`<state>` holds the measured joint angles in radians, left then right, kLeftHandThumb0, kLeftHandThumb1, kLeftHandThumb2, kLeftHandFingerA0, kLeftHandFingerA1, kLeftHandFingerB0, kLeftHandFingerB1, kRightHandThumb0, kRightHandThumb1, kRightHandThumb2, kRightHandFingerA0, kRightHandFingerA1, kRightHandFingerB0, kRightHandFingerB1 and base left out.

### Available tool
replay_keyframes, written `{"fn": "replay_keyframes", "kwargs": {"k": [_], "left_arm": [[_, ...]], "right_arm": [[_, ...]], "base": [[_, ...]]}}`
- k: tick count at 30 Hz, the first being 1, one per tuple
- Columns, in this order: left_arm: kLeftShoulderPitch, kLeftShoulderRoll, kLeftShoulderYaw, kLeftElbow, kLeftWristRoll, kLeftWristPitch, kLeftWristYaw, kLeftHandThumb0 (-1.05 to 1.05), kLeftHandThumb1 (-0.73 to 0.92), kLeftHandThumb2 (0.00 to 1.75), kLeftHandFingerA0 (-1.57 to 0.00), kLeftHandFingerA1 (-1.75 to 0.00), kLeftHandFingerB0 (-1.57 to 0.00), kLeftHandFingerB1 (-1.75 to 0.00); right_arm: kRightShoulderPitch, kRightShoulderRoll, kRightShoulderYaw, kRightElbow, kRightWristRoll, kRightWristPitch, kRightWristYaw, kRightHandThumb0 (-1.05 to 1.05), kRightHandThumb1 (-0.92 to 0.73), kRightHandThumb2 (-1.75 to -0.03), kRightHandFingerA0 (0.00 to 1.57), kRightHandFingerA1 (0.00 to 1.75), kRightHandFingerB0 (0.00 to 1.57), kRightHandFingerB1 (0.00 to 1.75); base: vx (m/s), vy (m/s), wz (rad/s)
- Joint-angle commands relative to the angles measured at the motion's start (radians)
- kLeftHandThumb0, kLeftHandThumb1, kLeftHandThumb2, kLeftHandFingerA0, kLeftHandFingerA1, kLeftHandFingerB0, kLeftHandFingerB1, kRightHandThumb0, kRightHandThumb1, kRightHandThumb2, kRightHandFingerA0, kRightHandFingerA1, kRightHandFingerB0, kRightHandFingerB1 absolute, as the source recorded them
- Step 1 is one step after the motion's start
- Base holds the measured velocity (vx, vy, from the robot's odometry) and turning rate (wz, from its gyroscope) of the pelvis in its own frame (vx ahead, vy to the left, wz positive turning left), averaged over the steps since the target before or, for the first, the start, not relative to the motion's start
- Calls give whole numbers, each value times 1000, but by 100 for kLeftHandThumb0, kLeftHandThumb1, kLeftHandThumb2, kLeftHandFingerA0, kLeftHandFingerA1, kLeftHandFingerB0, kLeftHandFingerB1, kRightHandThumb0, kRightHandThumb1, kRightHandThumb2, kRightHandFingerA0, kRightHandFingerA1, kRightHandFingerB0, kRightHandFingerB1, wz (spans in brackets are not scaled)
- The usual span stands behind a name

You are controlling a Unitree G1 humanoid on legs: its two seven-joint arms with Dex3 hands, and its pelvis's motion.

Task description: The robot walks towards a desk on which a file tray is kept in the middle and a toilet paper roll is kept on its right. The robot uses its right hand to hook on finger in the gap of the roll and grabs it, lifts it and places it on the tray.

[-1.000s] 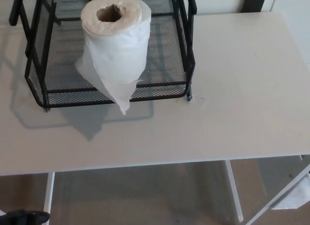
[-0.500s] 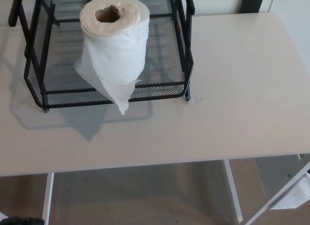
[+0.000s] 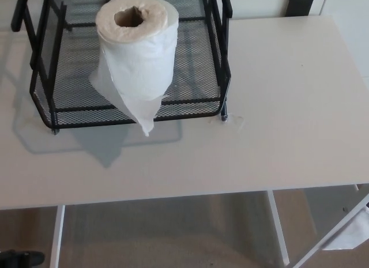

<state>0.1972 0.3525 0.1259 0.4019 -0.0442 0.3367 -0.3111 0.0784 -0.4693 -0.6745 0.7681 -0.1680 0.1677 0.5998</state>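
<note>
The black hand (image 3: 22, 259) at the bottom left corner has come a bit more into the picture; I cannot tell if it is spread or pressed together. The toilet paper roll (image 3: 137, 55) stands upright on the black mesh file tray (image 3: 196, 78), which sits on the white bench (image 3: 277, 106). A loose tail of paper hangs over the tray's front edge.

A single head view looks steeply down from above the desk's (image 3: 277, 106) near edge, facing its far side. The file tray (image 3: 216, 60) fills the upper left, cropped at the top; floor shows below.
</note>
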Motion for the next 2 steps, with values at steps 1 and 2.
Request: {"fn": "replay_keyframes", "kwargs": {"k": [1, 2], "left_arm": [[-4, 16, -3, 38, 16, -82, 3, -86, 68, 113, -59, -76, -39, -67], [-4, 16, -3, 38, 16, -82, 3, -86, 68, 113, -59, -76, -39, -67]], "right_arm": [[57, -42, 75, -58, 62, 2, 11, -73, -45, -55, 77, 69, 53, 60], [57, -42, 75, -58, 62, 2, 11, -73, -45, -55, 77, 69, 53, 60]], "base": [[0, 0, 0], [0, 0, 0]]}}
